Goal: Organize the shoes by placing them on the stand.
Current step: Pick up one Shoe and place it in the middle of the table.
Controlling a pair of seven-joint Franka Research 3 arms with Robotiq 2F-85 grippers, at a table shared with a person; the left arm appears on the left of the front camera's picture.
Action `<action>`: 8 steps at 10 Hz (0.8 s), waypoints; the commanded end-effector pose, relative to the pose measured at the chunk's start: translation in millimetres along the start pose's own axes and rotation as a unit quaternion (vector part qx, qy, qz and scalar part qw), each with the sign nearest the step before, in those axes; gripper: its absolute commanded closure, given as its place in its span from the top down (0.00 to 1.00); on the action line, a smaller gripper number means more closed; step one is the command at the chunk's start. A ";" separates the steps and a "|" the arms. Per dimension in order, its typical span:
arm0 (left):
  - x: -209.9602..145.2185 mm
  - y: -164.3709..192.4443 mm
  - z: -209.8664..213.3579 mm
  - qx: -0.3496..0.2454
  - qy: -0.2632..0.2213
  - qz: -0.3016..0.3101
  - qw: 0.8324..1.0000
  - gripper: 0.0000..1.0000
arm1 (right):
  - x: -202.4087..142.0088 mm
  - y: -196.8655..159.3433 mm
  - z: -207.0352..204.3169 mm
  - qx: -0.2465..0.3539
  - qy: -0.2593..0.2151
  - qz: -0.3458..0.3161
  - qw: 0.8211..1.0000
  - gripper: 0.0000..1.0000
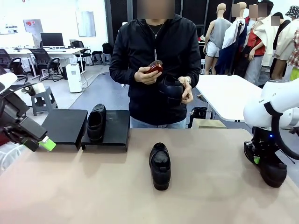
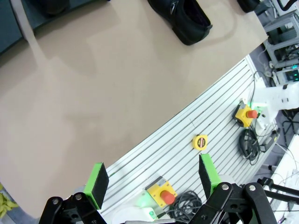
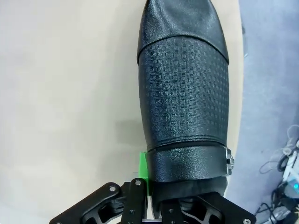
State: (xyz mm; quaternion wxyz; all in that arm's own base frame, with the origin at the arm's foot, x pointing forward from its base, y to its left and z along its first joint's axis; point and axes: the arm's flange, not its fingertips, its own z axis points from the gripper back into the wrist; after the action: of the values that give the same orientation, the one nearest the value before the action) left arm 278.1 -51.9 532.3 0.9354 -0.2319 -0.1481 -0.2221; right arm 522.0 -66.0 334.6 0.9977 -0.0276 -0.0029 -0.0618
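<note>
My right gripper [image 1: 258, 159] is clamped on the heel rim of a black shoe [image 3: 184, 107] at the right edge of the table [image 1: 93, 186], my left gripper [image 2: 152, 179] hangs spread wide by the left edge, a second shoe [image 1: 96, 122] sits on the stand [image 1: 117, 123] and a third shoe [image 1: 160, 165] lies mid-table.

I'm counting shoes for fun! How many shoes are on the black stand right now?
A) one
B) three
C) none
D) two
A: one shoe sits on the stand, while the middle shoe lies on the table instead.
</note>
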 end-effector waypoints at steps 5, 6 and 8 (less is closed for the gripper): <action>0.9 -0.1 1.3 -0.010 -0.001 0.002 1.000 1.00 | -87.3 -14.3 127.6 0.114 -0.110 -0.061 0.985 0.00; 0.9 -0.1 1.3 -0.010 -0.001 0.002 1.000 1.00 | -126.0 -11.0 143.7 0.114 -0.128 -0.055 0.984 0.00; 0.9 -0.1 1.3 -0.010 -0.001 0.002 1.000 1.00 | -182.5 -21.4 141.6 0.115 -0.180 -0.066 0.975 0.00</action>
State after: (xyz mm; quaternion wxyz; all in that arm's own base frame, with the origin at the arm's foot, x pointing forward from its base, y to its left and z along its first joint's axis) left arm 278.3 -51.9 532.3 0.9355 -0.2319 -0.1478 -0.2218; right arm 368.6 -53.9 483.7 0.9784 0.0775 -0.1581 -0.1086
